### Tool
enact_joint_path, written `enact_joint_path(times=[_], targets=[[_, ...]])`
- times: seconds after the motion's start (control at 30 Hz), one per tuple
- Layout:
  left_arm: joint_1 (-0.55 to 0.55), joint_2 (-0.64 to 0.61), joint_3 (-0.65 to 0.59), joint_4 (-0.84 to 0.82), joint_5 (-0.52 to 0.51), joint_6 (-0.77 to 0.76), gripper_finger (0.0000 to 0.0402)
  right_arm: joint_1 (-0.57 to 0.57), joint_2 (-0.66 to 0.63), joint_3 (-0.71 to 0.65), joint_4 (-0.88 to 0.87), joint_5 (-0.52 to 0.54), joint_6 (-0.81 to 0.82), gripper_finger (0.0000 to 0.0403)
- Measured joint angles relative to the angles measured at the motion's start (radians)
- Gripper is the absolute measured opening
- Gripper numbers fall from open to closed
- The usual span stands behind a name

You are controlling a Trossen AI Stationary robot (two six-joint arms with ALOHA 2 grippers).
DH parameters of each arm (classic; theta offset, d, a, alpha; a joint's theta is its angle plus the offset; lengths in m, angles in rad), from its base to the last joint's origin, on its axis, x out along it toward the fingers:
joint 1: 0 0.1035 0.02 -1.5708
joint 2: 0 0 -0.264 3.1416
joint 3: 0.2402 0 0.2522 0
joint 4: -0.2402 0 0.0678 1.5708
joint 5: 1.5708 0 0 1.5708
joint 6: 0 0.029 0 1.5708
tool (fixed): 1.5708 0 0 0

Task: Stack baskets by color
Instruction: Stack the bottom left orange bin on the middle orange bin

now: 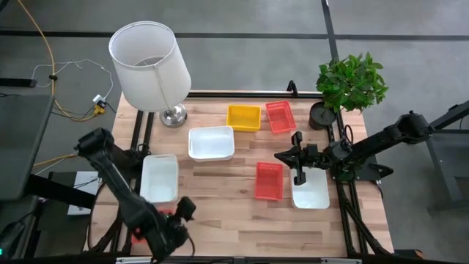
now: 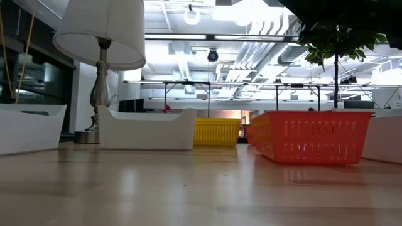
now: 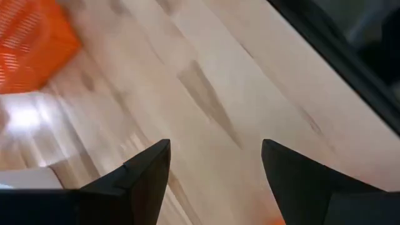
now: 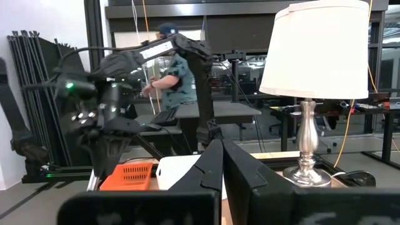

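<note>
A yellow basket [image 1: 243,117] and a red basket [image 1: 281,116] rest on their bottoms at the far side, with a white basket [image 1: 212,143] in front of them. Another white basket [image 1: 160,177] sits at the left. A second red basket [image 1: 269,180] and a third white one [image 1: 311,192] sit at the right. One more red basket [image 1: 135,236] peeks out under my left arm at the near left edge. My left gripper [image 3: 215,181] is open over bare wood near the front edge [image 1: 183,213], holding nothing. My right gripper [image 1: 298,167] hangs shut above the right white basket.
A white lamp [image 1: 150,66] stands at the far left corner and a potted plant [image 1: 350,84] at the far right corner. Bare wood [image 1: 242,224] lies along the near edge. A person [image 4: 172,69] is in the room beyond the table.
</note>
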Motion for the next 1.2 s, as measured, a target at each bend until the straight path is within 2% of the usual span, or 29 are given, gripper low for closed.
enact_joint_path(times=[0.17,0.27,0.5,0.97,1.07,1.2], targets=[[-0.043,0.104,0.097,-0.180,0.063,0.000,0.0240,0.000,0.000,0.000,-0.016,0.000,0.000,0.0000],[-0.063,0.142,0.110,-0.246,0.119,0.015,0.0240,0.000,0.000,0.000,-0.028,0.000,0.000,0.0000],[-0.096,0.207,0.108,-0.275,0.162,0.212,0.0238,0.000,0.000,0.000,-0.030,0.000,0.001,0.0000],[-0.072,0.356,0.106,-0.311,0.162,0.341,0.0233,0.000,0.000,0.000,-0.043,0.000,0.027,0.0000],[-0.071,0.355,0.105,-0.336,0.156,0.353,0.0210,0.000,0.000,0.000,-0.045,0.000,0.027,0.0000],[-0.072,0.353,0.105,-0.340,0.154,0.376,0.0139,0.000,0.000,0.000,-0.047,0.000,0.027,0.0000]])
